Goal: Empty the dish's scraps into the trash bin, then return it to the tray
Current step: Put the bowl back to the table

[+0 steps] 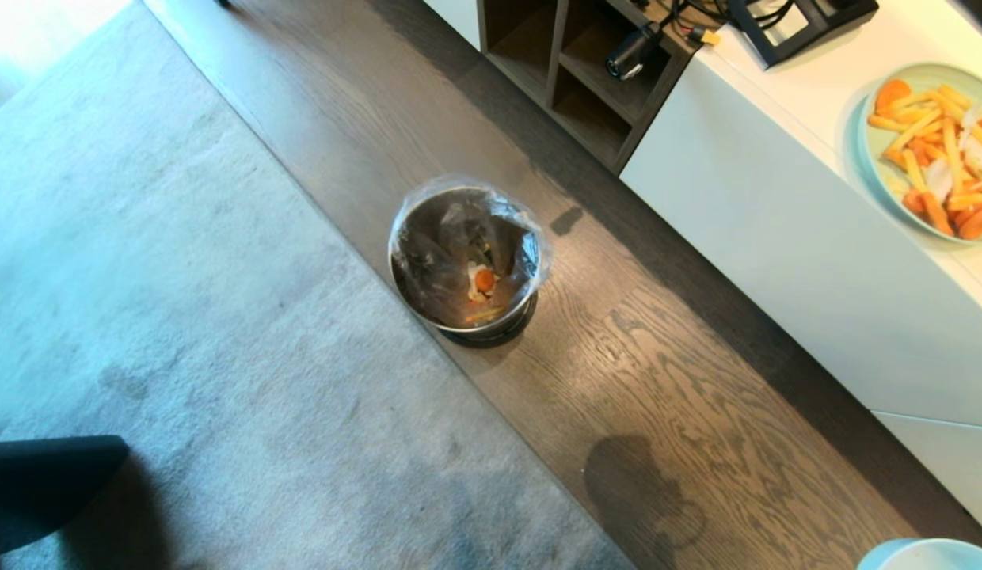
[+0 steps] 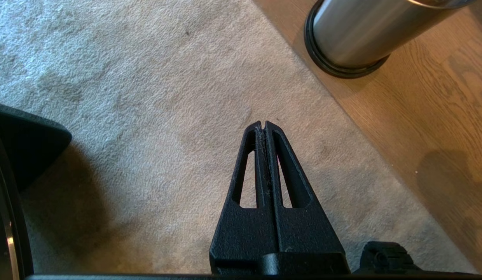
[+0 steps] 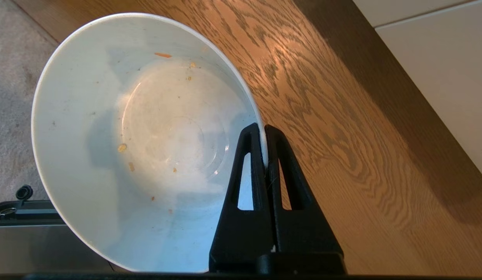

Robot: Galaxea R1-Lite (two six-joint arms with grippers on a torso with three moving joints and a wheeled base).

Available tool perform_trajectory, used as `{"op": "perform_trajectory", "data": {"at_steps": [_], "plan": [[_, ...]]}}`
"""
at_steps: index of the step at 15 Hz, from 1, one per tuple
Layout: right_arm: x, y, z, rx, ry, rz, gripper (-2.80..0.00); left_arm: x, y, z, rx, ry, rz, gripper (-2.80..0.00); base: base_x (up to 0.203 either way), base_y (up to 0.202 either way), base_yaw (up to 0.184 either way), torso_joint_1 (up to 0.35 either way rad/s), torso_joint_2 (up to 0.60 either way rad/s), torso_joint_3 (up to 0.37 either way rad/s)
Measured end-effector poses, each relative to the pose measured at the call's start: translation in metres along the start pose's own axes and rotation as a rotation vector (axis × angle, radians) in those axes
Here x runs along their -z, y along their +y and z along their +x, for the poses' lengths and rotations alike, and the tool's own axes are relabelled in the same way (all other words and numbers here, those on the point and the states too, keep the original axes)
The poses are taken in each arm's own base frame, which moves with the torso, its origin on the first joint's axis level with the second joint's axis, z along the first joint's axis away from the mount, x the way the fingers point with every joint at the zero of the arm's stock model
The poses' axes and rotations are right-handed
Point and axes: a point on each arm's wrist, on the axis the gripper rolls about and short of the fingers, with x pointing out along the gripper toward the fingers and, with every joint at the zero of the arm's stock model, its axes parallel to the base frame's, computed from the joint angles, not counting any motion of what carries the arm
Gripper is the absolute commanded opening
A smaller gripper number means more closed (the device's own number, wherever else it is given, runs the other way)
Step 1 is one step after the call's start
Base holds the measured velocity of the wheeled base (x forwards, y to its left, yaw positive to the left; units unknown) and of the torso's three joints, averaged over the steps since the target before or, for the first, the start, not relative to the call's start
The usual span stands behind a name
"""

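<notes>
Wood floor lying under trash bin (image 1: 466,257) — scraps (image 1: 482,282) sitting inside. Right gripper (image 3: 265,130) pinching dish (image 3: 109,128) rim beside bin — hard, slippery, breakable. Left gripper (image 2: 263,125) hanging clenched, empty.

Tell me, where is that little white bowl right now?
The dish is clamped by its rim in the right gripper, held over the wooden floor beside the white cabinet; only its edge peeks into the head view's bottom right corner.

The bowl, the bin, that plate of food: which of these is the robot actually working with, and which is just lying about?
In use:
- white bowl, nearly empty, pinched at its rim by the right end effector
- steel trash bin, scraps inside

Lying about:
- pale-green plate of food
- carpet
- left end effector, idle
</notes>
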Motion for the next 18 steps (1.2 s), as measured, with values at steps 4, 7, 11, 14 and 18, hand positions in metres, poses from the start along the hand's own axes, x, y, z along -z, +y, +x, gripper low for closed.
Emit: {"op": "perform_trajectory", "data": {"at_steps": [4, 7, 11, 14, 18], "plan": [[0.003, 0.0, -0.009, -0.032, -0.116, -0.006, -2.8, 0.0, 0.0, 0.0, 0.0, 0.0, 0.0, -2.8, 0.0, 0.0, 0.0, 0.0, 0.0, 0.0], [0.007, -0.001, -0.016, -0.035, -0.219, 0.001, -2.8, 0.0, 0.0, 0.0, 0.0, 0.0, 0.001, -2.8, 0.0, 0.0, 0.0, 0.0, 0.0, 0.0], [0.009, -0.001, -0.02, -0.038, -0.274, 0.009, -2.8, 0.0, 0.0, 0.0, 0.0, 0.0, 0.001, -2.8, 0.0, 0.0, 0.0, 0.0, 0.0, 0.0], [0.01, -0.001, -0.02, -0.038, -0.283, 0.009, -2.8, 0.0, 0.0, 0.0, 0.0, 0.0, 0.001, -2.8, 0.0, 0.0, 0.0, 0.0, 0.0, 0.0], [0.01, -0.001, -0.021, -0.038, -0.286, 0.01, -2.8, 0.0, 0.0, 0.0, 0.0, 0.0, 0.001, -2.8, 0.0, 0.0, 0.0, 0.0, 0.0, 0.0]]}}
